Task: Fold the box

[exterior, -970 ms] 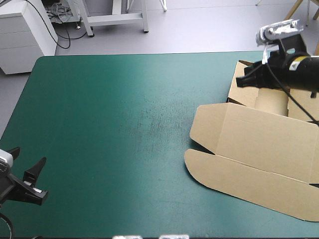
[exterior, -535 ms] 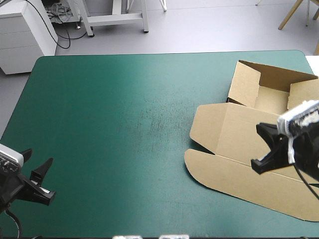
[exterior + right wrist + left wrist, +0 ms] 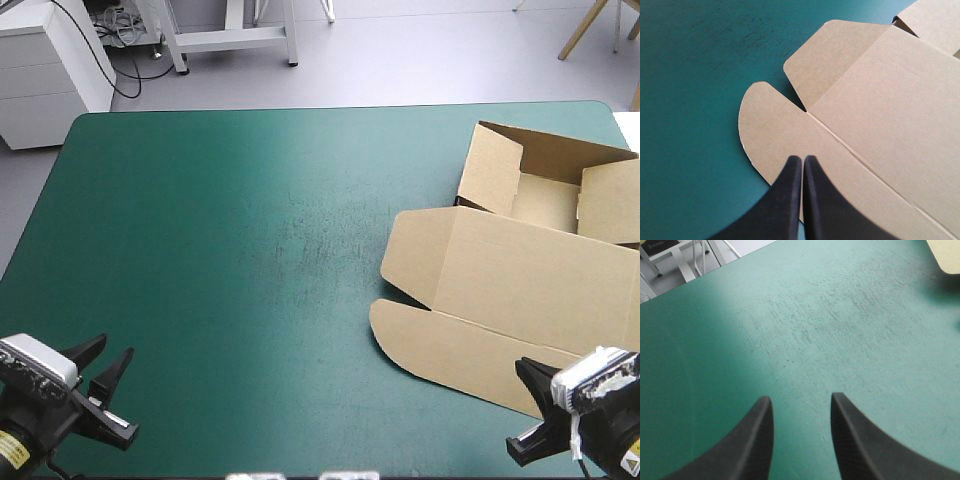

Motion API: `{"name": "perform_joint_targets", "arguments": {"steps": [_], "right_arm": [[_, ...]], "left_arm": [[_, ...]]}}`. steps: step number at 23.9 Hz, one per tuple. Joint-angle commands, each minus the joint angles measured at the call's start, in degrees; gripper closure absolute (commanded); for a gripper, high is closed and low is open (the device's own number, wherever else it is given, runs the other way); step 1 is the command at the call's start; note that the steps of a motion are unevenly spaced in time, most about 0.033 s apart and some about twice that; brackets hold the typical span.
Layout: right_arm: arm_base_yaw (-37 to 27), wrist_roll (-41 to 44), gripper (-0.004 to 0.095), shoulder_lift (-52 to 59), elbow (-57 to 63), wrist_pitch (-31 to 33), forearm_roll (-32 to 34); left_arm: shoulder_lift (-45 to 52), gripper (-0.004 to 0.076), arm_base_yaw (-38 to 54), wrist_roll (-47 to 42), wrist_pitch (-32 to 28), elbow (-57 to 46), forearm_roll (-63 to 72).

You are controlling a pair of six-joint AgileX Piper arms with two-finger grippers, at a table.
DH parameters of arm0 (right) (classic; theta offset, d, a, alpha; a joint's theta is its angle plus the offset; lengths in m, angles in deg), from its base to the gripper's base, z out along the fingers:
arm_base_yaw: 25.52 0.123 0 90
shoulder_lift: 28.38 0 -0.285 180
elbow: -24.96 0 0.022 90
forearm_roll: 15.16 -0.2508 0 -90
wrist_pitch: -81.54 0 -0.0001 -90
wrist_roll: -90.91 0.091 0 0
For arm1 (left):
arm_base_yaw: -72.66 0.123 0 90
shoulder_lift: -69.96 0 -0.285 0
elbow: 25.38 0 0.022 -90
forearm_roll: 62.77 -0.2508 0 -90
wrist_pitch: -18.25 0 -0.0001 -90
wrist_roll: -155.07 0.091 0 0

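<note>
Box (image 3: 520,270) board like this is, I judge, light and stiff but springy at its creases, so it will skate on the teal-green cover (image 3: 250,250) if you push it flat, and its flaps will tend to spring open. Take it by a flap's edge, pinching across the thin sheet close to a crease, not on the broad face. It lies ahead of and under your right gripper (image 3: 802,159): the long rounded flap is beneath the fingertips, the flat lid panel is beyond that, and the tray part with raised walls is farthest ahead. That gripper is clenched on nothing, its fingers meeting in a point over the flap; I cannot tell whether they touch it. Its arm sits low at the table's near edge, aimed across the board. Your left gripper (image 3: 801,397) is released, fingers apart over bare cover, with only a corner of the box far ahead to its right.
</note>
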Motion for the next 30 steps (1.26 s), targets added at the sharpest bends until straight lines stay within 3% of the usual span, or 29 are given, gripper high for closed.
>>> {"name": "perform_joint_targets", "arguments": {"steps": [1, 30], "right_arm": [[0.19, 0.45, 0.0912, 1.50, 1.12, -5.76, -0.99], [0.19, 0.45, 0.0912, 2.09, 4.45, -6.07, -0.99]], "left_arm": [[2.83, 0.0462, -0.07, -0.07, -6.21, -2.40, 0.48], [4.77, 0.0477, -0.07, -5.46, -8.55, -14.16, 0.38]]}}
